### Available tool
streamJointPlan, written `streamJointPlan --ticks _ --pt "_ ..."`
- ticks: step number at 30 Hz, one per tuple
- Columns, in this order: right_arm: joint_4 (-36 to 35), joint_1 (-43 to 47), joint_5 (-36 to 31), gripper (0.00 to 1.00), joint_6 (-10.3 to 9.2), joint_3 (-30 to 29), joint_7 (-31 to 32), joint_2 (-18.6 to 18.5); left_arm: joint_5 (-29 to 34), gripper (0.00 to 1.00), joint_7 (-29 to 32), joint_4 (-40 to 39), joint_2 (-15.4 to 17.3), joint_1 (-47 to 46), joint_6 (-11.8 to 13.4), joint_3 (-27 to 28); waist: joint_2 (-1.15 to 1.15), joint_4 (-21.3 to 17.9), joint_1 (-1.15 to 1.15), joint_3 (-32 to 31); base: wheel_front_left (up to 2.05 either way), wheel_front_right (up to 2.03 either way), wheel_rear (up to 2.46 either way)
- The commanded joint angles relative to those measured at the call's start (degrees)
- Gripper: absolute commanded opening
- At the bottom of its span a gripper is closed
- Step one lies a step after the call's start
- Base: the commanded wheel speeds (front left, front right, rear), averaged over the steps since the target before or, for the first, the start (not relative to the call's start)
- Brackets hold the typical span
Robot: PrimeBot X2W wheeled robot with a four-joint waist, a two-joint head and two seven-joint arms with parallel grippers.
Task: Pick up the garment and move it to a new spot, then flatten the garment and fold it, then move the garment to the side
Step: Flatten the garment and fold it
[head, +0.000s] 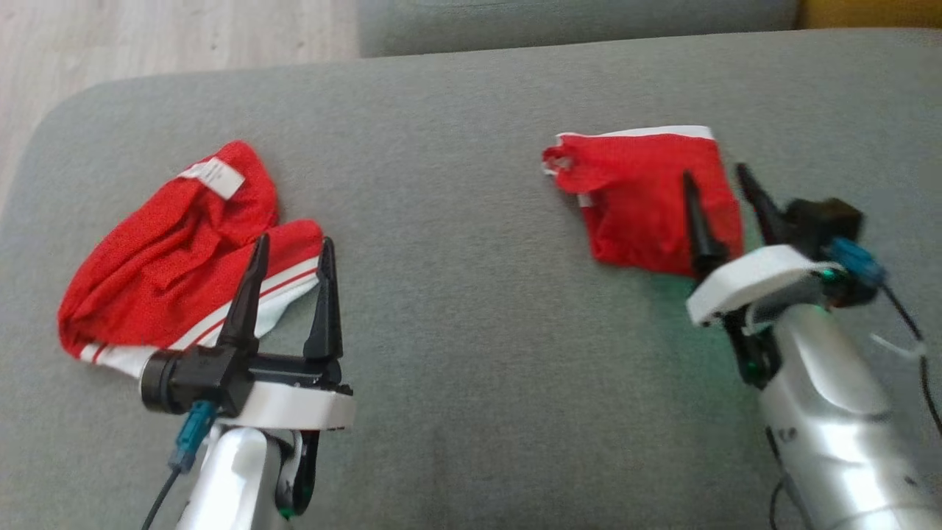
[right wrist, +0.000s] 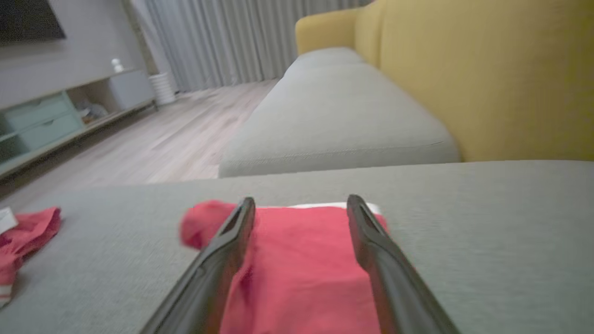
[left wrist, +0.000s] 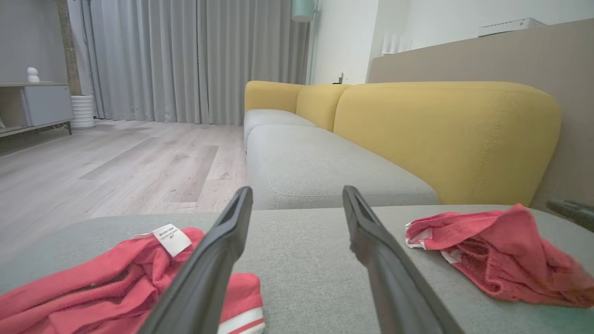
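A folded red garment [head: 633, 202] with a white edge lies on the right of the grey seat cushion [head: 471, 368]. My right gripper [head: 715, 174] hovers over its near right part, fingers apart with nothing between them; in the right wrist view the folded garment [right wrist: 301, 269] spreads under the right gripper [right wrist: 300, 200]. A second red garment [head: 169, 258], crumpled, with a white label and white stripes, lies at the left. My left gripper [head: 294, 243] stands open over its right edge. The left wrist view shows the left gripper [left wrist: 297, 190] between the crumpled garment [left wrist: 93, 287] and the folded one [left wrist: 501, 255].
The cushion's rounded corner [head: 66, 118] meets wooden floor [head: 147, 37] at the far left. Another grey seat [left wrist: 315, 167] continues beyond, with a yellow backrest [left wrist: 445, 134] along the right. A low cabinet [right wrist: 60, 120] and curtains [left wrist: 185, 60] stand across the room.
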Motion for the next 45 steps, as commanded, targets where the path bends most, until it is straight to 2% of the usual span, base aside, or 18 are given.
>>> streamJointPlan --ticks 1,3,6,13,18,19,20,21,29,38,41,45 --pt "-4.3 1.5 -0.7 1.0 -0.04 -1.5 -0.8 1.3 0.3 1.0 -0.3 -2.1 0.2 -1.6 -0.1 1.9 0.0 -1.6 0.0 -0.8 0.0 0.0 0.0" --pt "-8.6 4.3 -0.8 1.0 -0.04 -5.2 -0.8 2.0 0.4 1.0 -0.3 -2.2 0.2 -1.4 0.0 1.9 0.0 -2.6 0.0 -1.1 0.0 0.0 0.0" --pt "-14.2 8.9 -2.1 1.0 -0.04 -7.6 -0.8 2.6 0.5 1.0 -0.3 -2.1 0.2 -1.1 -0.2 1.6 0.0 -3.5 0.0 -1.2 0.0 0.0 0.0" --pt "-21.0 16.0 -0.7 1.0 -0.04 -8.0 -0.8 2.8 0.4 1.0 -0.3 -2.0 0.1 -0.6 -0.1 0.9 0.0 -4.1 0.0 -0.8 0.0 0.0 0.0" --pt "-23.0 15.9 -0.5 1.0 -0.04 -8.6 -0.8 2.9 0.2 1.0 -0.3 -2.0 0.1 -1.1 -0.3 0.2 0.0 -3.3 0.0 0.7 0.0 0.0 0.0" --pt "-23.1 15.4 -0.5 0.88 -0.04 -8.9 -0.8 2.9 0.2 1.0 -0.3 -2.0 0.1 -1.3 -0.4 0.0 0.0 -3.0 0.0 1.1 0.0 0.0 0.0" --pt "-23.1 14.8 -0.5 0.12 -0.04 -9.1 -0.8 2.9 0.2 1.0 -0.3 -2.0 0.1 -1.5 -0.4 -0.1 0.0 -2.6 0.0 1.6 0.0 0.0 0.0" --pt "-23.0 14.0 -0.2 0.0 -0.04 -9.3 -0.7 2.9 0.1 1.0 -0.3 -2.0 0.1 -1.7 -0.4 -0.3 0.0 -2.2 0.0 2.2 0.0 0.0 0.0" --pt "-16.9 3.8 -3.7 0.0 -0.04 -12.4 2.6 2.9 -0.3 1.0 -0.3 -1.9 0.1 -4.4 -0.6 -2.2 0.0 2.7 0.0 8.3 0.0 0.0 0.0" --pt "1.5 -6.2 -11.9 0.0 -0.04 -19.6 5.7 2.7 -1.6 1.0 -0.3 -1.6 0.1 -6.3 -0.3 -3.9 0.0 7.1 0.0 11.3 0.0 0.0 0.0" --pt "5.6 -8.5 -15.1 0.0 -0.04 -20.5 2.6 2.6 -1.9 1.0 -0.3 -1.3 0.1 -6.8 0.0 -4.0 0.0 7.6 0.0 11.0 0.0 0.0 0.0" --pt "5.6 -11.2 -12.9 0.0 -0.04 -17.4 -0.1 2.8 -2.1 1.0 -0.3 -1.5 0.1 -6.7 0.3 -4.0 0.0 7.4 0.0 10.3 0.0 0.0 0.0"
